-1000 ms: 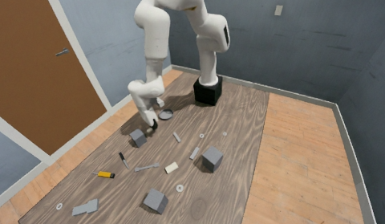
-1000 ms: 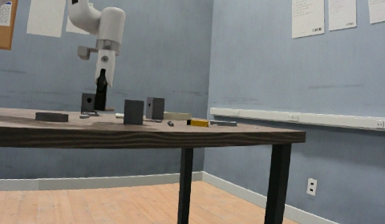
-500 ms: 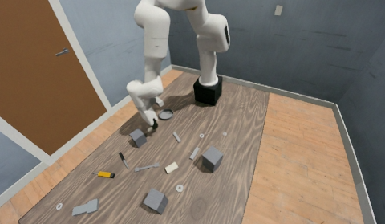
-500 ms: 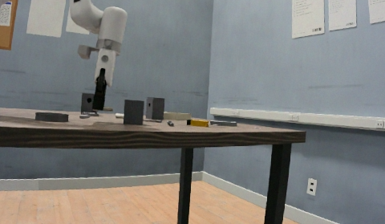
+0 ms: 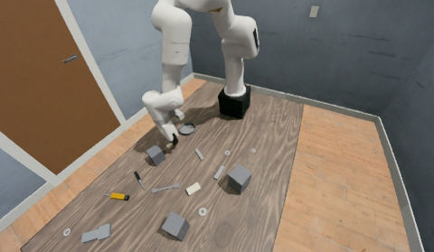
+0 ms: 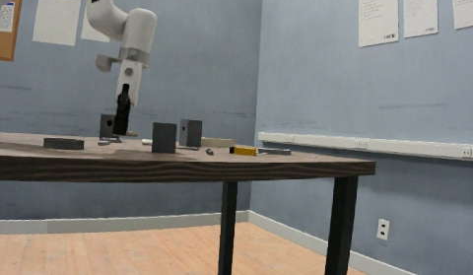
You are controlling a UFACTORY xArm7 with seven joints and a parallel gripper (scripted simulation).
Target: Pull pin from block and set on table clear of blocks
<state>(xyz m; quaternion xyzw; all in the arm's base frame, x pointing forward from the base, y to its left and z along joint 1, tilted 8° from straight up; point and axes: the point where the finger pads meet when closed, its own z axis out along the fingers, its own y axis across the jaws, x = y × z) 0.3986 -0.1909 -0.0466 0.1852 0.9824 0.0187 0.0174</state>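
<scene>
My gripper hangs low over the far left part of the table and is shut on the pin, a short cream rod. In the exterior view the dark fingers reach almost to the table top, and the pin's end sticks out sideways beside them. The pin's block, a small grey cube, stands just left of the fingers. In the exterior view this block is right of the fingers and nearer the camera, and its hole is not in view. The pin is close beside the block.
Two more grey blocks stand at the middle right and the near middle. A dark round disc lies just behind the gripper. Washers, small bars, a cream piece, a yellow cutter and a grey plate are scattered about.
</scene>
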